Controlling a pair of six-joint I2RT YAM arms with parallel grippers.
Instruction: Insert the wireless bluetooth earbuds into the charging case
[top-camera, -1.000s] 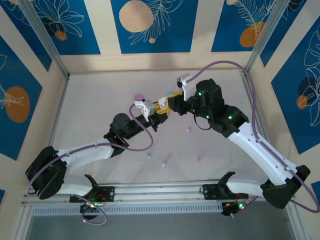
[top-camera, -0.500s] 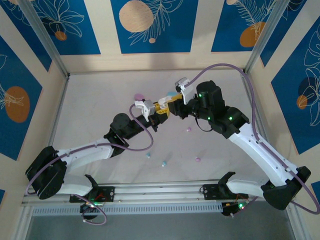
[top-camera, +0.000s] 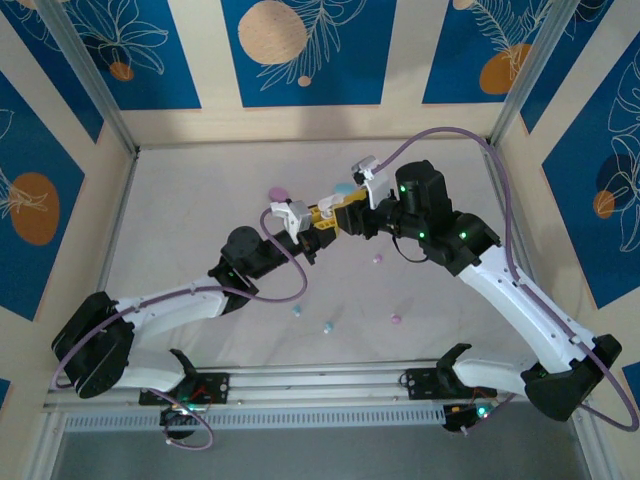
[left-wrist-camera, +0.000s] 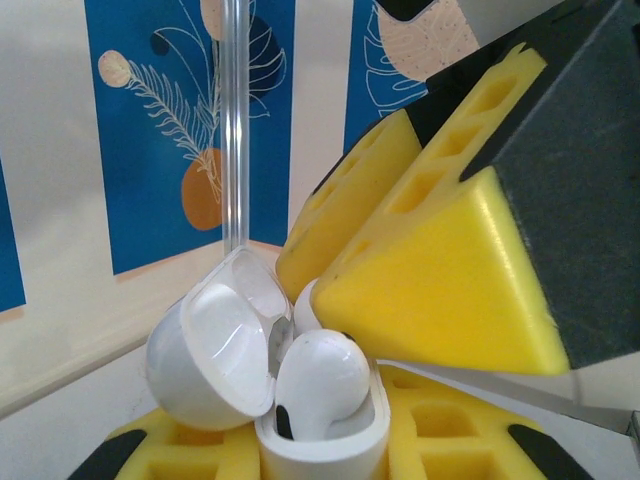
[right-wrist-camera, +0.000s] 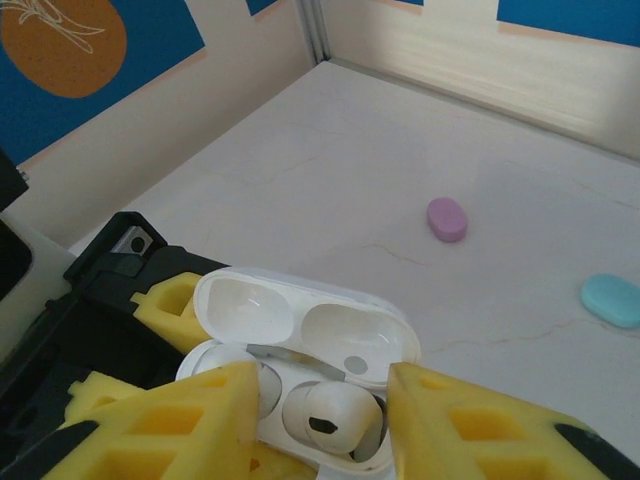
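One earbud (right-wrist-camera: 325, 412) sits in the case (right-wrist-camera: 296, 322).

Bright, even, diffuse overhead light. Faint soft shadows on pale matte tabletop (top-camera: 190, 220). Soft sheen on glossy white plastic case (left-wrist-camera: 210, 352) at 8 o'clock, left wrist view.

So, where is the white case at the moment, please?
In the right wrist view, the white case sits open in the left gripper, mid-table, under the right gripper.

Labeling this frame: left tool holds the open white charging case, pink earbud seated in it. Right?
Not quite. The earbud seated in the open white charging case is white, not pink; the right wrist view shows it. The left tool does hold the case.
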